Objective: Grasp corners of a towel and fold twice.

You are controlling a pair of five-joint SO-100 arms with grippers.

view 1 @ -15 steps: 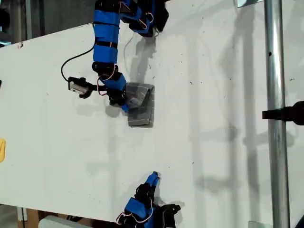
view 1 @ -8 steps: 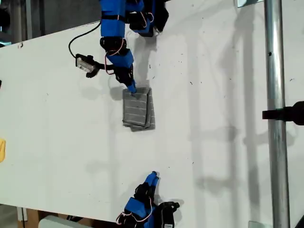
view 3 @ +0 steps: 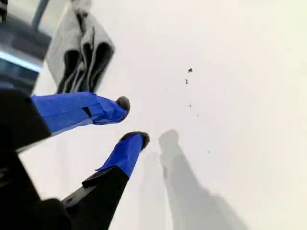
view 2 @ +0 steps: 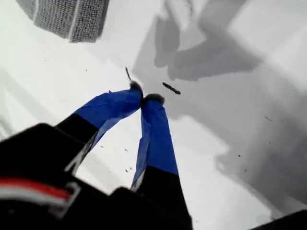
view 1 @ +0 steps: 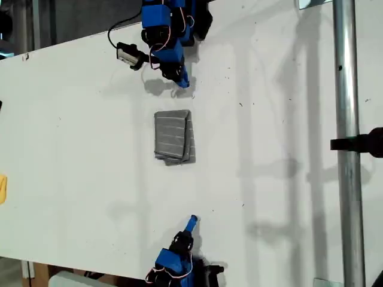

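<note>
Both grippers stood clear of the towel (view 1: pixel 173 136), which lay folded mid-table (view 1: pixel 287 119). My first gripper (view 2: pixel 146 96), jaws pressed together and empty, hung near the exterior view's top; my second gripper (view 3: pixel 132 122), jaws slightly apart, sat near its bottom.

A white tabletop (view 1: pixel 287 179) is filling most of the exterior view, carrying scattered dark specks. A metal pole (view 1: pixel 347 149) is running level across the table at the exterior view's right, with a black clamp (view 1: pixel 362 143) gripping it. A yellow object (view 1: pixel 3 188) is peeking in at the exterior view's left edge.
</note>
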